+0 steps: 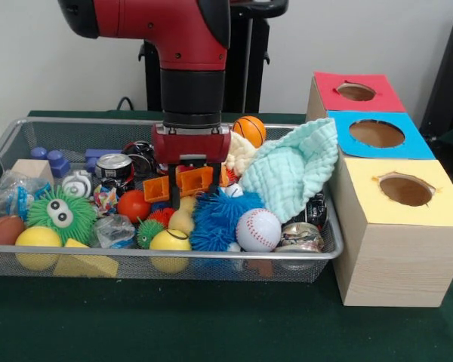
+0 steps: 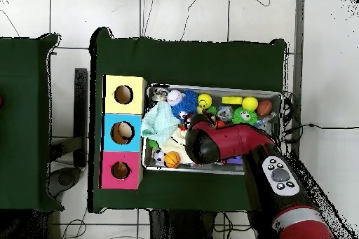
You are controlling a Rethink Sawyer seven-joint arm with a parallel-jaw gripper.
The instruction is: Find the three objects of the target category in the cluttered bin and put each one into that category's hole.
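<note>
Nearest the front camera, the bin [image 1: 328, 255], a shallow wire mesh basket on a green table [image 1: 211, 324], crowded with toys. Along its near rim, from picture left: a brown ball [image 1: 1, 229], a yellow ball [image 1: 38, 240], a yellow wedge block [image 1: 85, 262], a second yellow ball [image 1: 170, 244], a white baseball [image 1: 258, 229] and a crushed can [image 1: 300, 237]. Just behind these, a green spiky toy with eyes [image 1: 60, 215], a red ball [image 1: 133, 205] and a blue spiky ball [image 1: 220, 217].

At the bin's middle, the gripper [image 1: 189, 192], hanging at a slight tilt from the red arm [image 1: 174, 38], fingers spread apart among orange plastic pieces [image 1: 183, 182], holding nothing.

Draped over the bin's right end, a mint green cloth [image 1: 296, 167]. Further back, a small basketball [image 1: 250, 130].

Beside the bin at picture right, a pale wooden box [image 1: 392, 264] with three round openings in a row: yellow face nearest, blue next, and farthest away the hole [image 1: 355, 92] in the red face, well apart from the gripper.
</note>
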